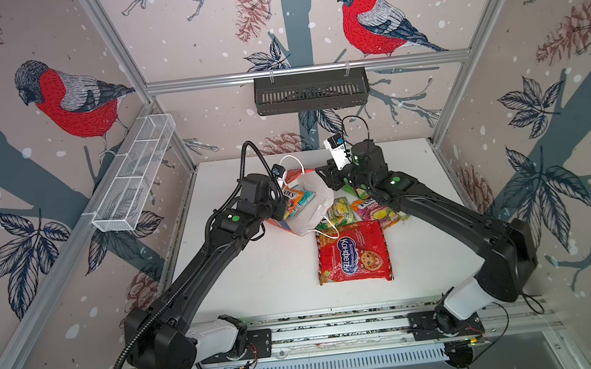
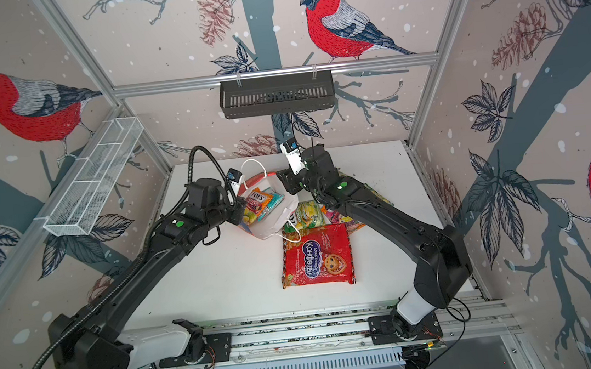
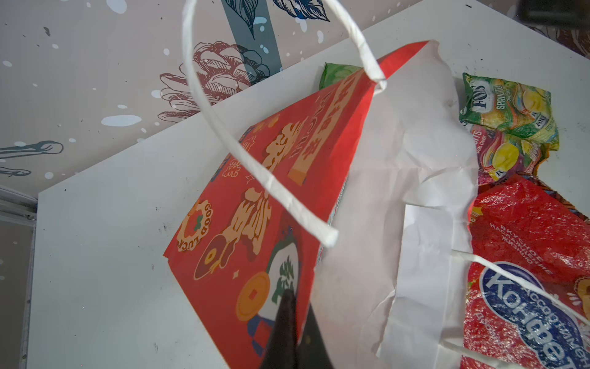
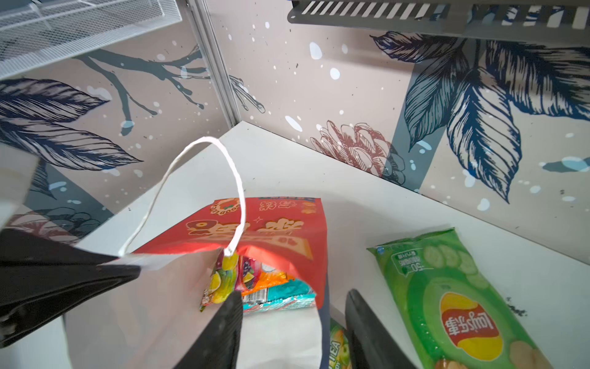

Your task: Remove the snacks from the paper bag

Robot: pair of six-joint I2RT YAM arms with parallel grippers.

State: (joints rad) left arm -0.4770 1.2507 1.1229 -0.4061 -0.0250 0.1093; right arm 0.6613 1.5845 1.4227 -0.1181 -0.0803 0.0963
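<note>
Overhead pair; wrists near paper bag (image 3: 223, 255)

**Illumination.** Both top views are bright and evenly lit by diffuse light. The arms (image 1: 199, 276) cast only faint, soft-edged shadows on the white surface (image 1: 259, 285).

**Glare.** Crinkled specular highlights run across the large red packet (image 1: 353, 253). The white inside of the paper bag (image 1: 311, 206) is close to washed out.

**Distortion.** There is little wide-angle bowing: the frame rails (image 1: 307, 70) run straight toward the picture edges, and detail softens in the corners.

**Left wrist view.** The left end effector (image 3: 297, 306) is a dark, unfocused mass close to the lens. The handle cord (image 3: 327, 234) is slightly soft, while the packet print reads sharp.

**Right wrist view.** The right end effector (image 4: 293, 294) is underexposed and blurred. The wire basket (image 4: 79, 28) is pale and soft. A mild sheen lies on the green chip bag (image 4: 453, 306).
</note>
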